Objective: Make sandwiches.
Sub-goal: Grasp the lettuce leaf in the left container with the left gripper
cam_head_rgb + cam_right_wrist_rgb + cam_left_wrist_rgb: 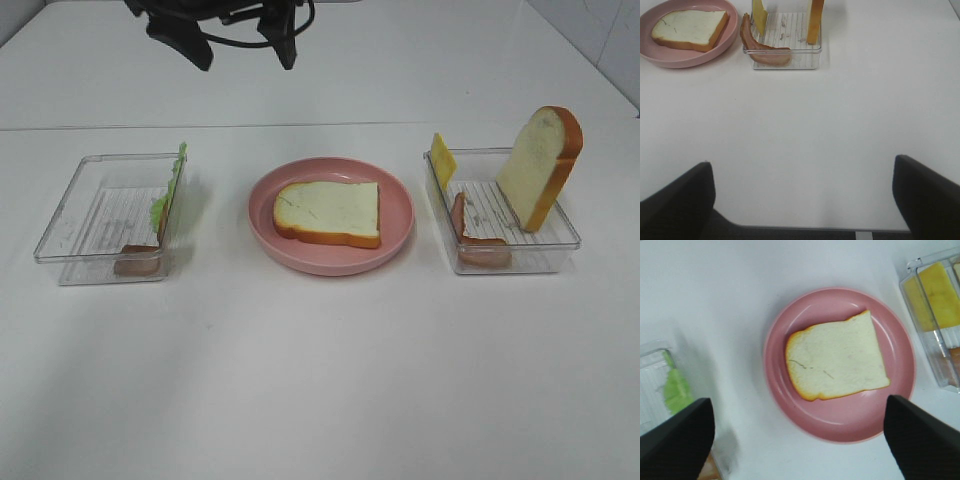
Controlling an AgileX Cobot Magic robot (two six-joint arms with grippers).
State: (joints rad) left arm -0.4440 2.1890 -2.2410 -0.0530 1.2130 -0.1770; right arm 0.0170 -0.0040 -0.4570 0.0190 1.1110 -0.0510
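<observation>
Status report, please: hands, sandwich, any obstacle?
Left hand open over pink plate. Right hand open, empty. One bread slice on plate; rest in trays. No obstacle seen.

- Round pink plate (398,222): smooth and glossy, apparently moulded plastic, with soft highlights along the rim.
- White bread slice with orange-brown crust (328,212), lying on the plate: matt, foam-like toy material. Its face is faintly pitted with a fine crack line.
- Second bread slice (540,165), standing upright: same matt finish, face speckled grey.
- Left clear rectangular plastic tray (110,215) and right clear plastic tray (487,205): transparent, shiny walls, ribbed floors, light scuffing.
- Yellow cheese square (442,160): smooth, matt.
- Green lettuce leaf (172,190): crinkled, ruffled edge.
- Reddish-brown meat strips (482,250): smooth, slight sheen.
- White tabletop (320,380): smooth, matt.
</observation>
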